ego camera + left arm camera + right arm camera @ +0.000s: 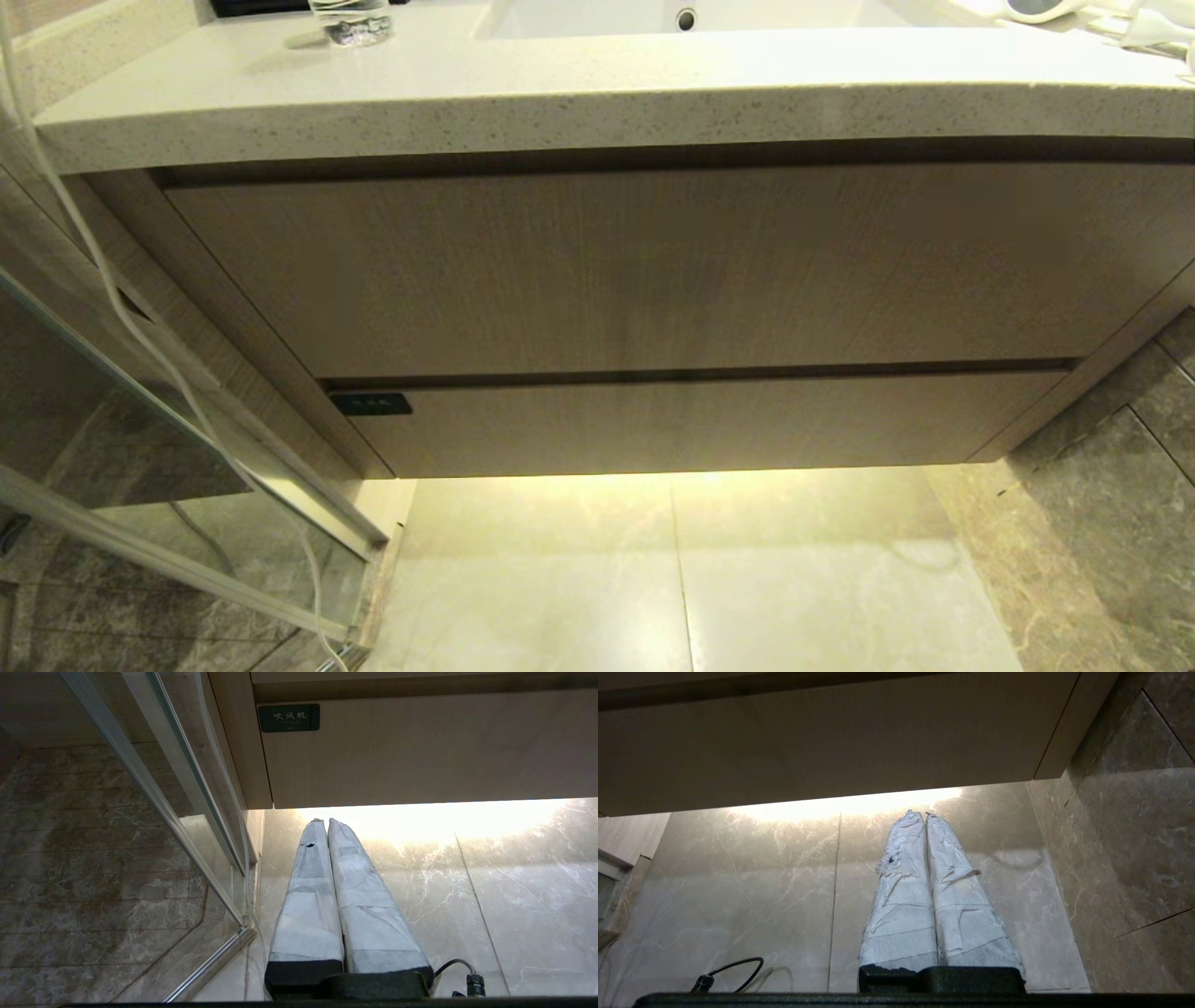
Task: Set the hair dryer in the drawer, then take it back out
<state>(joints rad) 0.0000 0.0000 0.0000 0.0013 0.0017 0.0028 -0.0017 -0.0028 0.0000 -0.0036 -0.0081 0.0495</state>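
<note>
The drawer (709,425) is the low, wide light-wood front under the vanity. It is closed, with a small black label (371,403) at its left end. The white hair dryer (1038,8) lies on the counter at the far right, partly cut off by the edge of the head view. Neither gripper shows in the head view. In the left wrist view my left gripper (326,821) is shut and empty, low above the floor below the labelled end of the drawer (420,751). My right gripper (919,813) is also shut and empty, below the drawer's right end (831,742).
A taller plain wood panel (653,271) sits above the drawer under the speckled counter (560,103). On the counter are a sink (597,19) and a drinking glass (353,23). A glass shower door (140,420) and a white cable (112,280) stand at the left, and a dark stone wall (1120,485) at the right.
</note>
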